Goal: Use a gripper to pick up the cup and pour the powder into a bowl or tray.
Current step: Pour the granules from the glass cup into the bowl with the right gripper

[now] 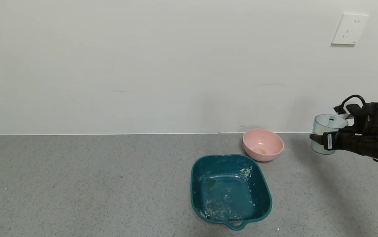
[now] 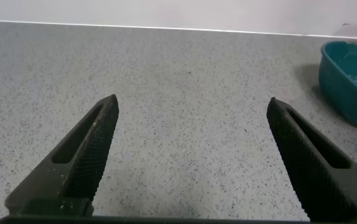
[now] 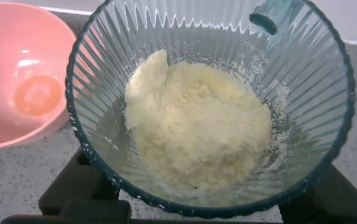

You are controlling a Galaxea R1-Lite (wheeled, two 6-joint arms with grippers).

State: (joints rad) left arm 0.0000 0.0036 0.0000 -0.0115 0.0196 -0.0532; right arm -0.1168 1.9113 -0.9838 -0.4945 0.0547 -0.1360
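My right gripper (image 1: 320, 140) is shut on the cup (image 1: 326, 133), a pale blue-green ribbed tumbler held upright above the counter at the far right. In the right wrist view the cup (image 3: 303, 118) fills the picture and holds a heap of cream powder (image 3: 197, 127). The dark teal tray (image 1: 230, 191) with powder smears lies on the counter to the lower left of the cup, well apart from it. My left gripper (image 2: 191, 124) is open and empty over bare counter, out of the head view; the tray's corner (image 2: 346, 81) shows far off.
A round pink bowl (image 1: 262, 144) stands behind the tray, between it and the cup; it also shows in the right wrist view (image 3: 17, 74). A white wall with a socket (image 1: 349, 29) backs the grey speckled counter (image 1: 77, 184).
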